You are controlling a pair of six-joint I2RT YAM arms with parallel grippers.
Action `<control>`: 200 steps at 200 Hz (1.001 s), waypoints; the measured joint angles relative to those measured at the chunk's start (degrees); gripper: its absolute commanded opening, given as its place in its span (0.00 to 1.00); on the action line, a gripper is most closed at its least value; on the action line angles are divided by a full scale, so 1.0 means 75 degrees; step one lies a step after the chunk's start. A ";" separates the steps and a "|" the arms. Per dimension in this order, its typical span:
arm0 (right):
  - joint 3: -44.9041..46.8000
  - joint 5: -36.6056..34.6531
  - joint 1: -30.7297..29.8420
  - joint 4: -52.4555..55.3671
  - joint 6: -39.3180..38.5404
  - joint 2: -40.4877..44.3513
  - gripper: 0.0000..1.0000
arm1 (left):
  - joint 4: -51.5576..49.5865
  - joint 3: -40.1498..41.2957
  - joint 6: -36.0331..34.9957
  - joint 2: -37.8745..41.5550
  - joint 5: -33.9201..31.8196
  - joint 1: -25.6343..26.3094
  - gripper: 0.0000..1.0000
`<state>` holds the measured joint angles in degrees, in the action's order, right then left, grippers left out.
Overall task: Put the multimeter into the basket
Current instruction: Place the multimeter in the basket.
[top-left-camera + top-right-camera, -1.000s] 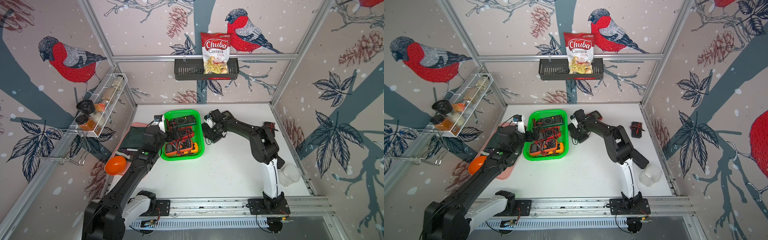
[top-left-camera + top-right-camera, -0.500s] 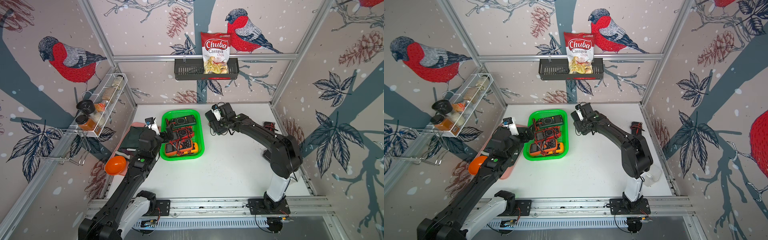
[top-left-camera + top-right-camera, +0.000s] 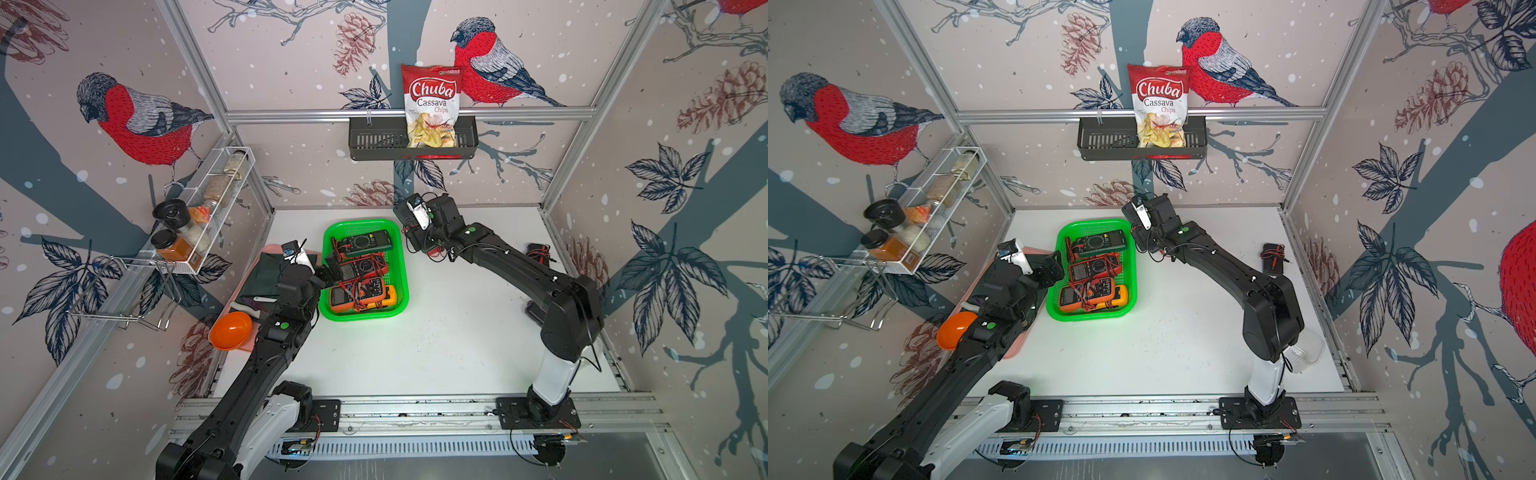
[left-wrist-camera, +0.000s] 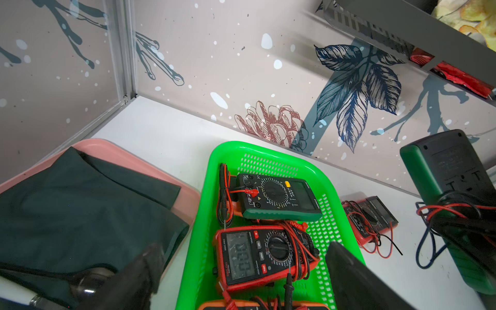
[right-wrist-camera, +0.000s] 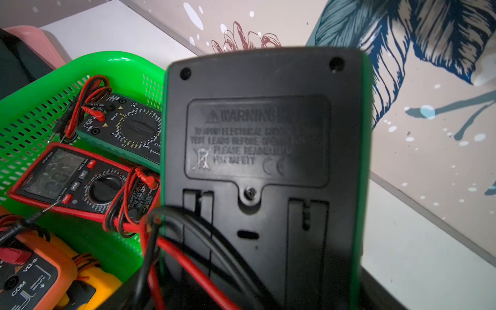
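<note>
The bright green basket (image 3: 399, 291) (image 4: 206, 209) lies left of the table's middle and holds several multimeters with tangled red and black leads. My right gripper (image 3: 411, 232) is shut on a green-edged multimeter (image 5: 263, 134) (image 4: 445, 171). It holds it upright above the table by the basket's far right corner, black back toward the wrist camera, leads hanging. My left gripper (image 3: 328, 270) (image 4: 243, 248) is open at the basket's left rim. Its fingers are well above the multimeters inside, without touching them.
A small red multimeter (image 4: 370, 217) lies on the table right of the basket, below the right arm. Another black one (image 3: 538, 253) lies by the right wall. A pink tray (image 3: 249, 345) with dark cloth and an orange bowl (image 3: 230, 330) is on the left.
My right gripper has risen almost straight up from the table beside the basket with the multimeter in it. The left arm has drawn back a little toward the basket's left rim.
</note>
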<state>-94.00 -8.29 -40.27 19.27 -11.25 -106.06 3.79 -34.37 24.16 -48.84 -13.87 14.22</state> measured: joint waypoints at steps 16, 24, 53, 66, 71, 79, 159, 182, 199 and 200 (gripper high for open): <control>-0.0329 0.0064 -0.0140 -0.0050 -0.0181 -0.0344 0.00 | -0.0003 0.0000 0.0154 0.0032 -0.0189 0.0000 0.97; -0.0475 0.0111 -0.0207 -0.0070 -0.0318 -0.0507 0.00 | -0.0003 0.0000 0.0172 0.0038 -0.0259 0.0000 0.98; -0.0933 0.0204 -0.0434 -0.0111 -0.0609 -0.1017 0.00 | -0.0047 0.0000 0.0373 0.0026 -0.0592 0.0000 0.98; -0.1116 0.0306 -0.0498 -0.0125 -0.0737 -0.1224 0.00 | -0.0096 0.0000 0.0417 0.0017 -0.0793 0.0000 0.98; -0.1180 0.0358 -0.0525 -0.0137 -0.0772 -0.1300 0.00 | -0.0119 0.0000 0.0466 0.0012 -0.0851 0.0000 0.98; -0.1285 0.0399 -0.0539 -0.0163 -0.0895 -0.1419 0.00 | -0.0149 0.0000 0.0554 0.0012 -0.0985 0.0000 0.98; -0.1935 0.0746 -0.0790 -0.0300 -0.1303 -0.2308 0.00 | -0.0399 -0.0009 0.0988 -0.0050 -0.1967 0.0000 0.98; -0.2154 0.0769 -0.0877 -0.0213 -0.1472 -0.2518 0.00 | -0.0434 -0.0017 0.1043 -0.0146 -0.2037 0.0000 0.98; -0.2209 0.0801 -0.0895 -0.0154 -0.1507 -0.2608 0.00 | -0.0446 -0.0020 0.1134 -0.0210 -0.2136 0.0000 0.98; -0.2209 0.0801 -0.0898 -0.0149 -0.1507 -0.2611 0.00 | -0.0452 -0.0020 0.1134 -0.0216 -0.2148 0.0000 0.98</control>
<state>-110.56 -2.28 -47.00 18.15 -22.55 -125.64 0.40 -34.52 32.67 -50.46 -29.98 14.22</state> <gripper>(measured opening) 0.869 0.976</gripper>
